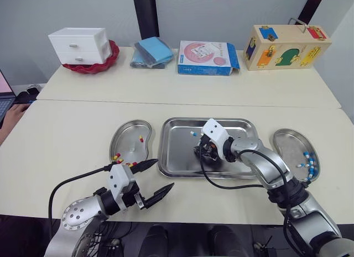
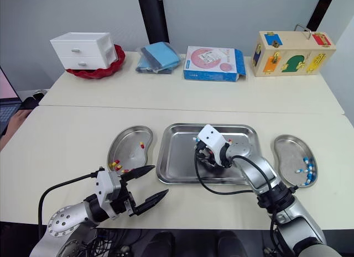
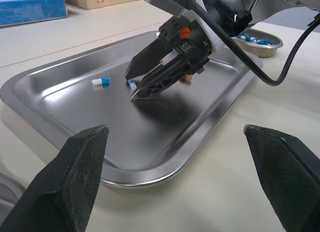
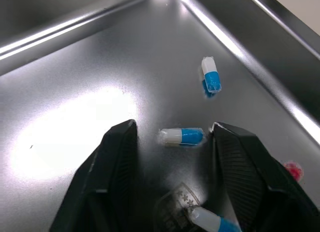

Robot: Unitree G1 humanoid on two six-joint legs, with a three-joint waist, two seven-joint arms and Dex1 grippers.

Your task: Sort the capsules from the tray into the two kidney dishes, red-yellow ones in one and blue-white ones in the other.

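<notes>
My right gripper [image 1: 202, 151] stands spread astride a blue-white capsule [image 4: 181, 136] near the middle of the tray [image 1: 177, 157]. Light, slick and apt to skid on steel, I judge, it wants a gentle pinch across its waist. My left gripper [image 1: 164, 173] hangs released off the tray's near-left corner; the left dish [image 1: 124, 132] holds red-yellow capsules [image 1: 116, 156], the right dish [image 1: 285, 141] blue-white ones [image 1: 310, 160].

I count one tray [image 1: 177, 157], two kidney dishes [image 1: 124, 136] [image 1: 285, 143], and at least three blue-white capsules [image 4: 181, 136] in the tray.
</notes>
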